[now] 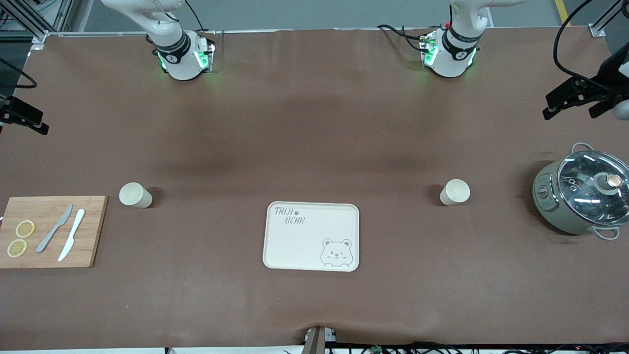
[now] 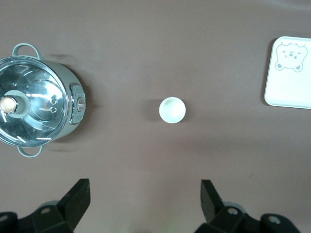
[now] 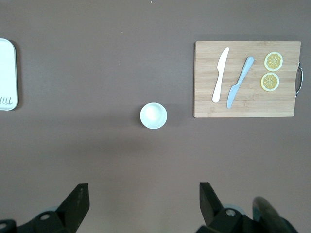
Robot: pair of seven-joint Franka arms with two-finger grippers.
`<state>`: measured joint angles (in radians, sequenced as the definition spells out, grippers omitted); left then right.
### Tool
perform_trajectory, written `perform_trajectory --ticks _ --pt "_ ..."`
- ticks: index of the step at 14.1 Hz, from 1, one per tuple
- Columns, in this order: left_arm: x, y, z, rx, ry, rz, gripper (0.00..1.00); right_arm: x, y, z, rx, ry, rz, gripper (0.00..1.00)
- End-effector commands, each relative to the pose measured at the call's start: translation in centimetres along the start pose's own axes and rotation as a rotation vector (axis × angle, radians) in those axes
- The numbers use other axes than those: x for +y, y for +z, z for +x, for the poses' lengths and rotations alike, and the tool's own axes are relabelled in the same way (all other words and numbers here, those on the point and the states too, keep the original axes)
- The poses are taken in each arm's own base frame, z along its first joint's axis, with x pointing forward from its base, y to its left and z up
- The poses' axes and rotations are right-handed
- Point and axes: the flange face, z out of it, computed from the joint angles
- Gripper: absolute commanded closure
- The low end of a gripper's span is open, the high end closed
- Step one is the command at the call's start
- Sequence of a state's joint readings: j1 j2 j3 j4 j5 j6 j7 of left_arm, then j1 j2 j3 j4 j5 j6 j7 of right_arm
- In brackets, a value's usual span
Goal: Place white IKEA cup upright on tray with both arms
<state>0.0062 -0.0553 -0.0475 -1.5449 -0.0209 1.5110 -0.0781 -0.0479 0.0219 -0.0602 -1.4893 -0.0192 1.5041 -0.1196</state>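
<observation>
The cream tray (image 1: pixel 304 241) with "TAIJI BEAR" lettering lies flat at the middle of the table, near the front camera. One white cup (image 1: pixel 454 191) stands upright toward the left arm's end and shows from above in the left wrist view (image 2: pixel 172 110). A second white cup (image 1: pixel 135 194) stands upright toward the right arm's end and shows in the right wrist view (image 3: pixel 153 115). My left gripper (image 2: pixel 145 187) is open and empty, high over the bare table. My right gripper (image 3: pixel 143 187) is also open, empty and high. Both grippers show in the front view.
A wooden cutting board (image 1: pixel 88 231) with two knives and two lemon slices lies at the right arm's end. A grey-green pot (image 1: pixel 580 194) with a glass lid stands at the left arm's end. My black grippers stick in at both table ends.
</observation>
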Motion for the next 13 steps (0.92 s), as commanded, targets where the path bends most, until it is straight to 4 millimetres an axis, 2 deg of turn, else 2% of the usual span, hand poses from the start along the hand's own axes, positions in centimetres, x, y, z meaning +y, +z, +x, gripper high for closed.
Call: perform_trajectory --ticks 1,4,6,9,13 --pt "-0.3 -0.8 -0.2 0.019 0.005 0.022 0.0 0.2 -0.1 0.0 -0.002 0.015 -0.007 0.0" --pt "-0.4 -1.7 0.1 0.04 0.002 0.021 0.0 0.2 -0.1 0.0 -0.002 0.015 -0.007 0.0" --pt "-0.4 -1.0 0.6 0.028 0.005 0.024 0.0 0.2 -0.1 0.0 -0.002 0.015 -0.007 0.0" --pt "-0.1 1.6 1.3 -0.025 -0.007 0.029 0.0 0.6 0.3 0.2 -0.009 0.021 -0.006 0.0" --pt "-0.1 6.7 2.3 -0.096 -0.008 0.031 0.0 1.4 0.6 0.3 -0.014 0.032 -0.004 0.0"
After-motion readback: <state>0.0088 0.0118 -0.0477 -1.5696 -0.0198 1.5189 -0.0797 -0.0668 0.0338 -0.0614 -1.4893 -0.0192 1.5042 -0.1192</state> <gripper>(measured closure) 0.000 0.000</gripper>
